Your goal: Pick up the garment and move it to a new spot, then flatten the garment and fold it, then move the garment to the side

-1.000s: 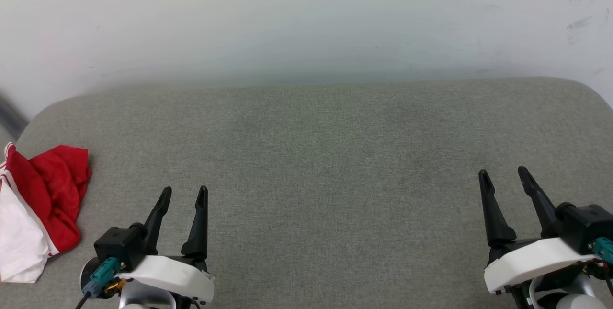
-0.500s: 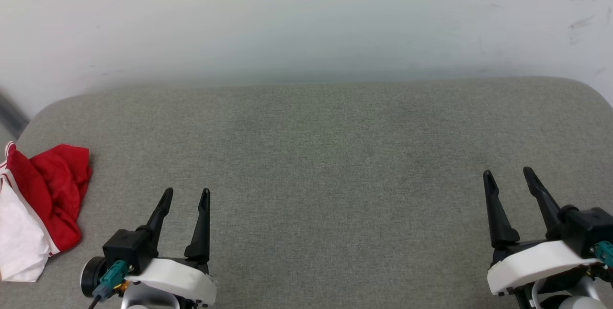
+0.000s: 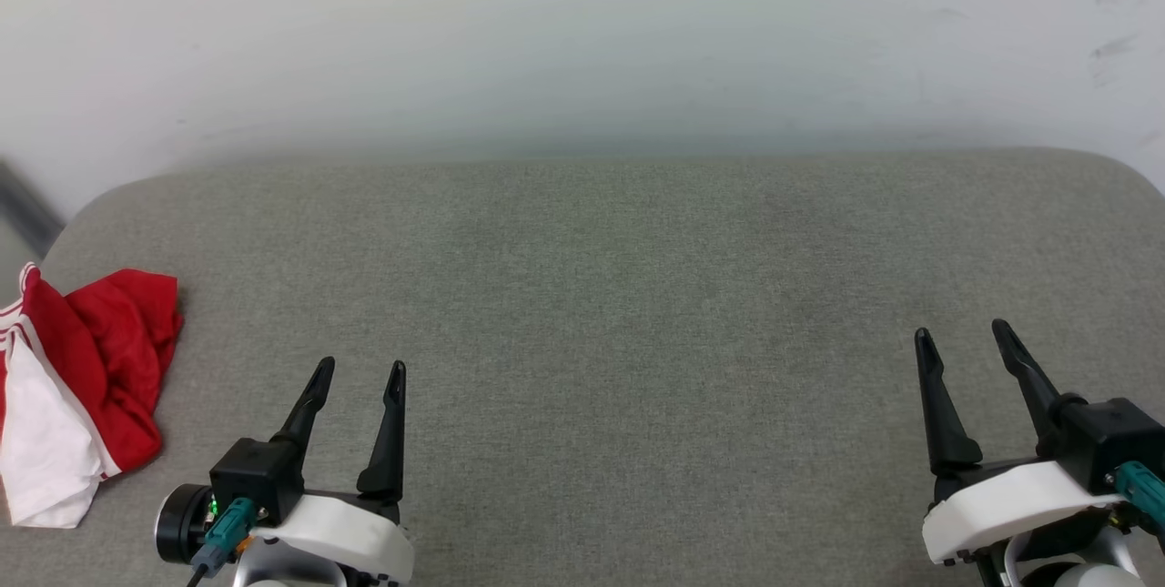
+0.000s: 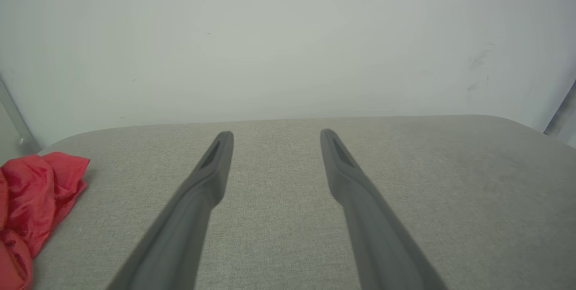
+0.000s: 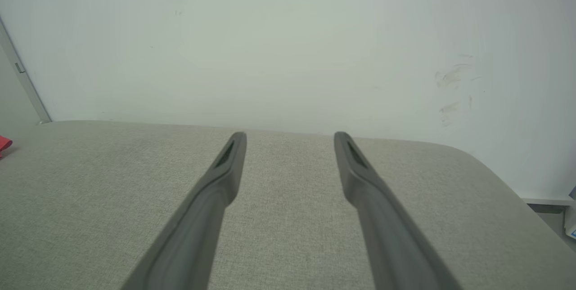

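Shirt [image 3: 86, 378] crumpled, red with a white sleeve, at the cushion's [image 3: 582, 296] left edge. Left tool [image 3: 361, 364] and right tool [image 3: 960, 328] spread apart over the cushion, holding nothing.

The left hand [image 3: 362, 364] sits at 7 o'clock in the head view. Its two dark fingers [image 3: 386, 437] are parted and empty, tips toward 12 to 1 o'clock, above a white wrist shell [image 3: 337, 532]. The right hand [image 3: 960, 329] sits at 4 o'clock, its fingers [image 3: 936, 405] likewise spread and empty, leaning toward 11. In each wrist view, the left hand [image 4: 275, 133] and the right hand [image 5: 290, 135] show a wide gap between the tips.
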